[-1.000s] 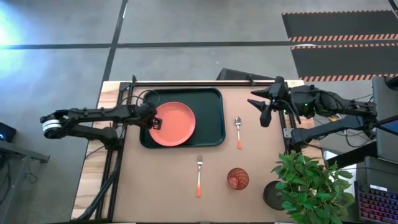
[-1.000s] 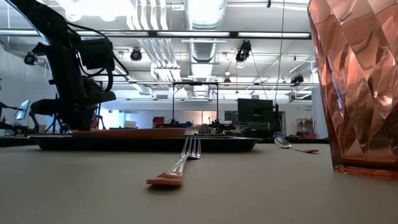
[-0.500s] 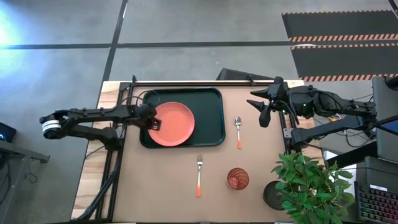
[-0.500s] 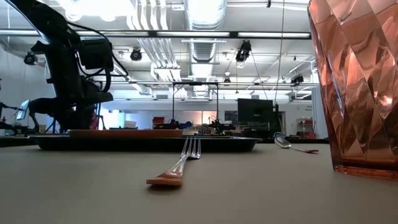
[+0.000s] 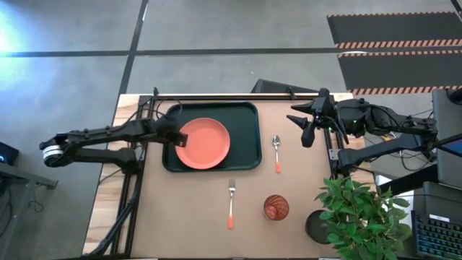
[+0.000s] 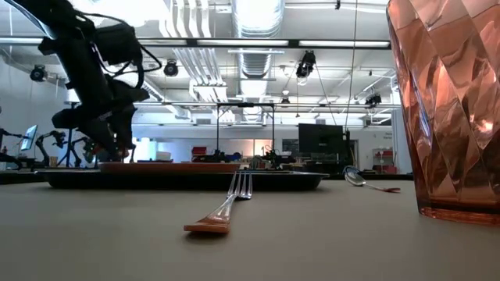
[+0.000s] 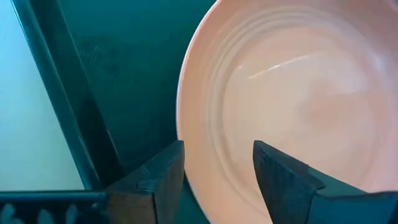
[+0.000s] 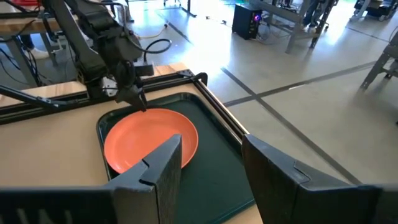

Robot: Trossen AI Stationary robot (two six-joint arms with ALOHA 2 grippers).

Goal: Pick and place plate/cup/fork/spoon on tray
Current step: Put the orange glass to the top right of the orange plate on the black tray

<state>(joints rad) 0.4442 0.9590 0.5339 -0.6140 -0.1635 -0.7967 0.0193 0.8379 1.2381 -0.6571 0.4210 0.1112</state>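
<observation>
The coral-orange plate lies flat in the left part of the dark green tray. My left gripper hangs open just above the plate's left rim; in the low view its fingers stand clear of the plate. My right gripper waits open above the table's right side, past the spoon. The fork and the reddish cup rest on the brown table, nearer the front edge.
A potted plant with a dark pot stands at the front right corner. The tray's right third is bare. Bare table lies between the tray and the front edge, left of the fork.
My left gripper has opened, let go of the plate's left rim and risen a little. The plate, held slightly tilted before, has slid a little toward the table's right and now lies flat in the tray.
</observation>
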